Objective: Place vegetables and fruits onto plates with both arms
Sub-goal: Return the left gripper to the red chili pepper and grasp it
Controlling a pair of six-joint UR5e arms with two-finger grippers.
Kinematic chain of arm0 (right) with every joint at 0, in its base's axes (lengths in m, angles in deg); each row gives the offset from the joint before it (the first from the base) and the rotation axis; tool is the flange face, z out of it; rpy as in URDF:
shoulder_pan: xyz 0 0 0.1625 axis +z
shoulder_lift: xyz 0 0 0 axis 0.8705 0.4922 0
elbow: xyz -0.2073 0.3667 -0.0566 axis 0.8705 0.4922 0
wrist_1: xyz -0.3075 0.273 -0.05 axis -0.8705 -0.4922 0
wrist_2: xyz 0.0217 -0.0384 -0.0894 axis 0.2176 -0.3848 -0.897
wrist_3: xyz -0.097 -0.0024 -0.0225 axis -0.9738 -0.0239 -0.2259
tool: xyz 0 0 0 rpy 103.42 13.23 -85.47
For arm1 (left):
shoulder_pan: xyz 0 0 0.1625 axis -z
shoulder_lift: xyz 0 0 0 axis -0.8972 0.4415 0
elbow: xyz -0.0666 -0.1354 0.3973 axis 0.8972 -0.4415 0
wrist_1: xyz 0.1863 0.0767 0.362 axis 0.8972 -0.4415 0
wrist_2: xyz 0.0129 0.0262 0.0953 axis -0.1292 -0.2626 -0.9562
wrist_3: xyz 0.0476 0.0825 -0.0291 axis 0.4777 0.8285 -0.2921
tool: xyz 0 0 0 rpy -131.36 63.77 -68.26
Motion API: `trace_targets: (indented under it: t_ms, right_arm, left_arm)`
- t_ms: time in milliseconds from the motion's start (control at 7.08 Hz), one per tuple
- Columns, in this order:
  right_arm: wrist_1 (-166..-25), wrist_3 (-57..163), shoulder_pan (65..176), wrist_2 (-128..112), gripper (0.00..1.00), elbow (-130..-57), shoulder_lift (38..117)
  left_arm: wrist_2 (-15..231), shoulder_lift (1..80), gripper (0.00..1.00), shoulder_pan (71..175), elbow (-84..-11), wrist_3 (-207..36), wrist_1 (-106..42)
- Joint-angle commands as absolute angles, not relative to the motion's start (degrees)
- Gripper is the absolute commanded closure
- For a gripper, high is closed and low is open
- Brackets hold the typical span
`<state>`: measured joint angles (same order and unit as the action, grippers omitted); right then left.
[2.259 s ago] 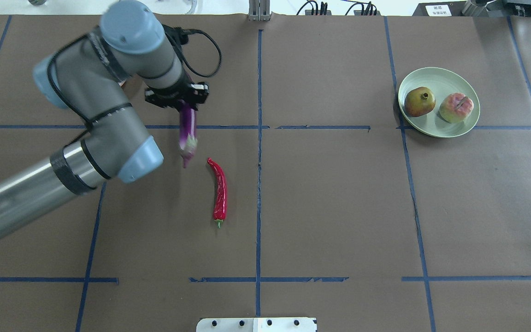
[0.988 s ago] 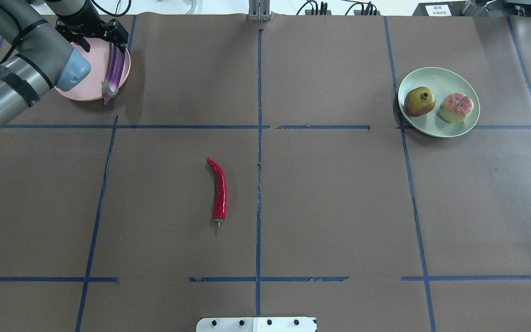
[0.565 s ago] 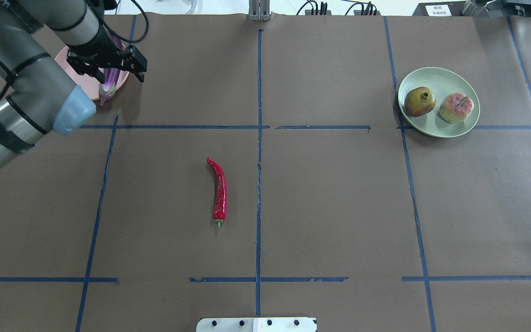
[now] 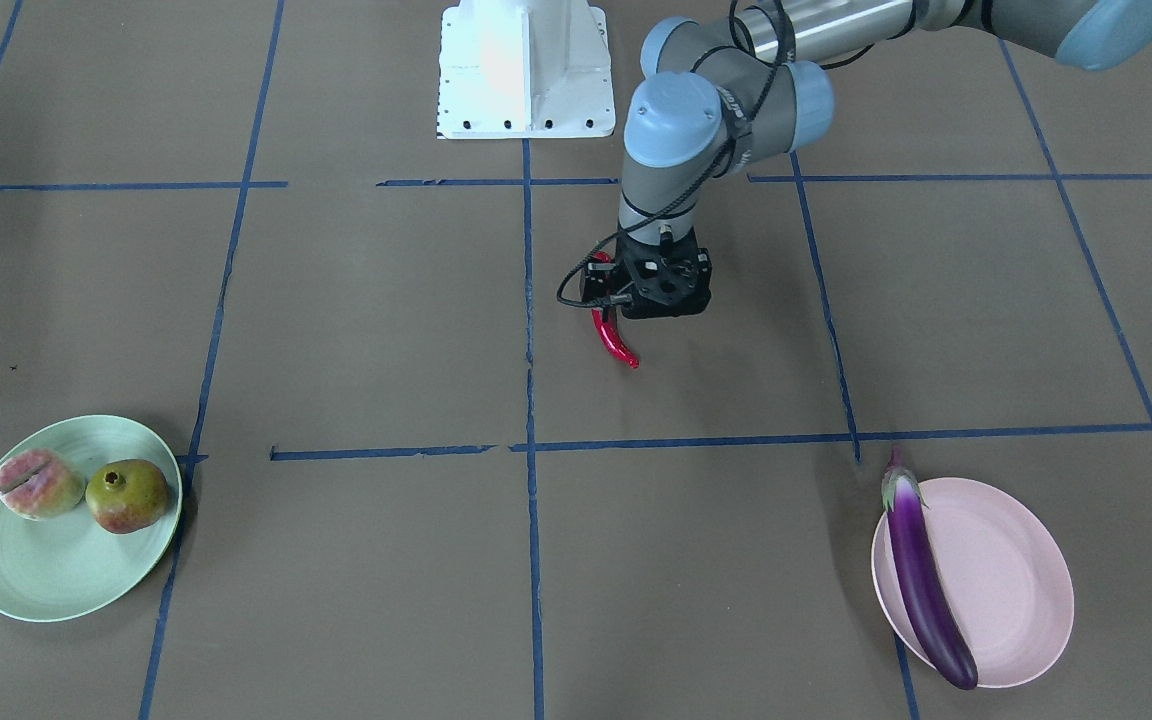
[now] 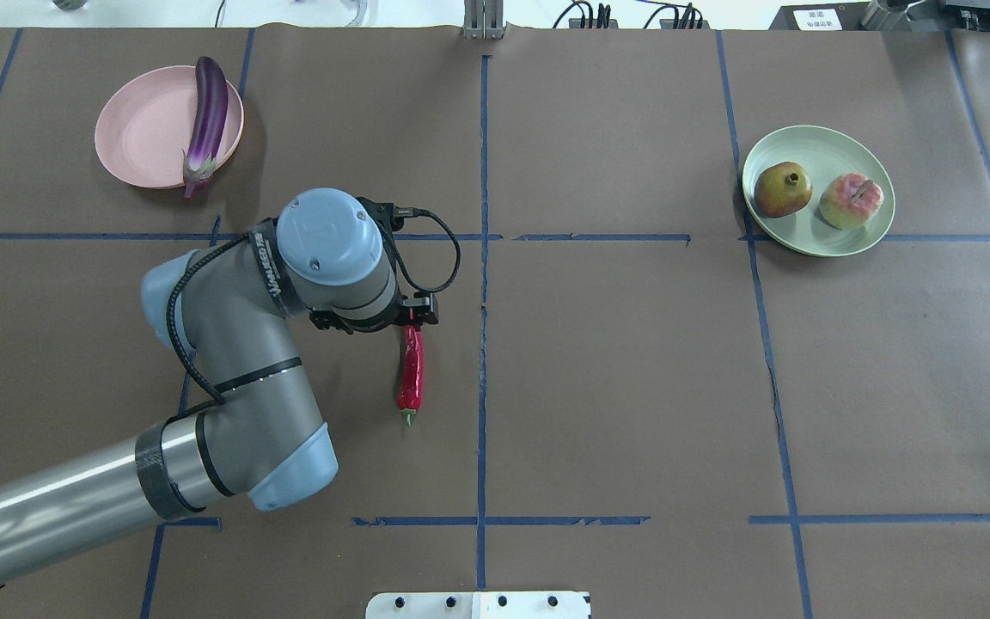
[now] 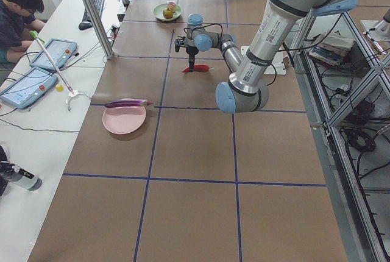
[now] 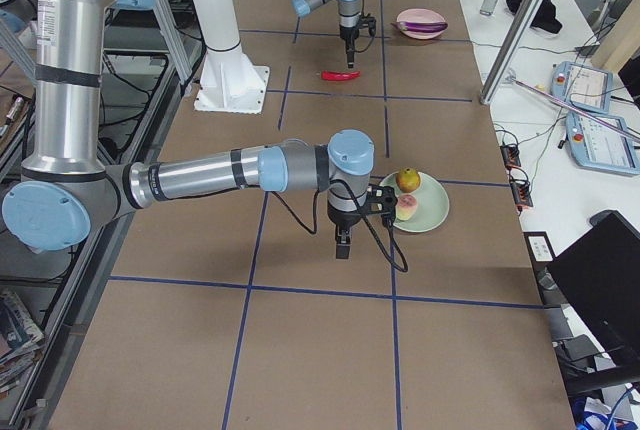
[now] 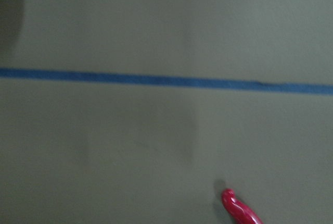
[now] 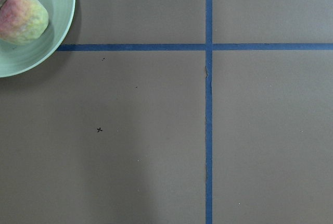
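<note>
The red chili pepper [image 5: 410, 378] lies on the brown table near the middle. My left gripper [image 5: 409, 325] hangs over the chili's far end, fingers pointing down and spread, holding nothing; it also shows in the front view [image 4: 636, 300] above the chili [image 4: 616, 340]. The purple eggplant [image 5: 207, 120] lies across the right rim of the pink plate [image 5: 138, 129]. The pomegranate [image 5: 782, 190] and the peach [image 5: 850, 200] sit on the green plate [image 5: 821, 232]. My right gripper [image 7: 343, 243] shows only in the exterior right view, beside the green plate; I cannot tell whether it is open.
Blue tape lines divide the brown table into squares. The white robot base [image 4: 524, 70] stands at the table's near edge. The right wrist view shows the green plate's rim [image 9: 62, 31] and the peach [image 9: 21, 18] at upper left.
My left gripper let go of the eggplant on the pink plate, then swung back toward the table's middle and now hangs over the chili.
</note>
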<state>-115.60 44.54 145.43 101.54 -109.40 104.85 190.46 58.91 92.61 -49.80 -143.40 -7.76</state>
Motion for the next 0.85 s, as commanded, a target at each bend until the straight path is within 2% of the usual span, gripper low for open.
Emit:
trace_targets:
  t_ms: [0, 141, 424, 565, 706]
  right_arm:
    - [-115.59, 44.54, 145.51, 101.54, 0.0, -109.4, 104.86]
    - [-115.59, 44.54, 145.42, 101.54, 0.0, -109.4, 104.86]
    - [-115.59, 44.54, 145.42, 101.54, 0.0, -109.4, 104.86]
    - [-115.59, 44.54, 145.42, 101.54, 0.0, -109.4, 104.86]
    - [-115.59, 44.54, 145.42, 101.54, 0.0, -109.4, 104.86]
  left_arm:
    - [189.32, 59.47, 0.15, 88.95, -49.63, -144.72, -8.01]
    - [189.41, 59.47, 0.32, 88.67, -49.63, -144.8, -8.09]
    - [189.49, 59.47, 0.35, 88.58, -48.76, -144.46, -8.36]
    - [189.67, 59.47, 0.42, 88.5, -48.75, -144.45, -8.36]
    - [189.76, 59.56, 0.67, 88.5, -48.92, -144.37, -8.36]
